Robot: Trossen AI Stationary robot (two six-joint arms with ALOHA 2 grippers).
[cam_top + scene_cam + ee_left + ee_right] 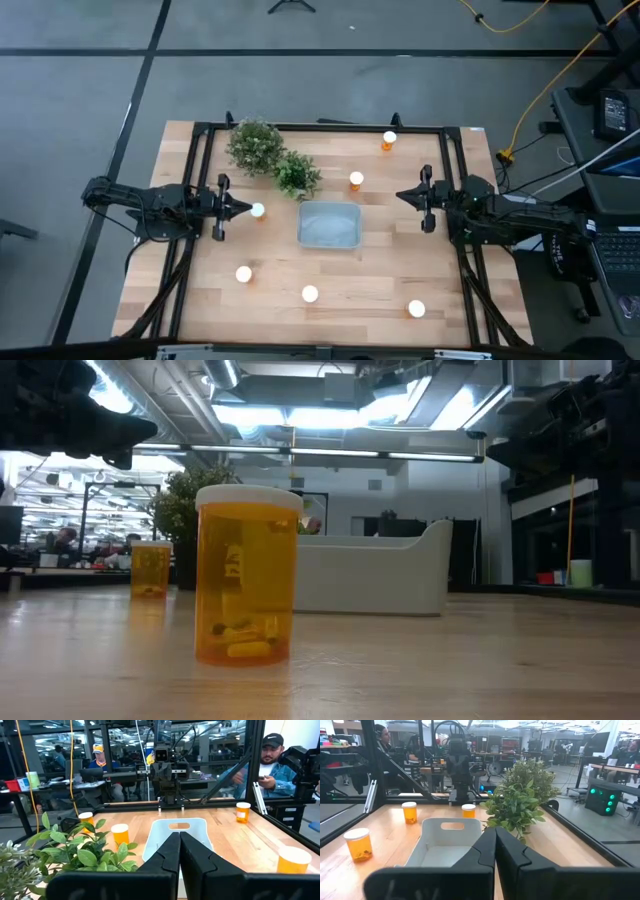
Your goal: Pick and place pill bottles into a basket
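Observation:
The pale basket stands mid-table; it also shows in the low view. Several orange pill bottles with white caps stand upright on the wood: two far right, one left of the basket, three along the near side. My left gripper is shut and empty, its tip raised over the bottle left of the basket. My right gripper is shut and empty, right of the basket. Both point at the basket.
Two green potted plants stand just beyond the basket's far-left corner. A black frame runs along the table's far edge and sides. People sit in the room beyond the table.

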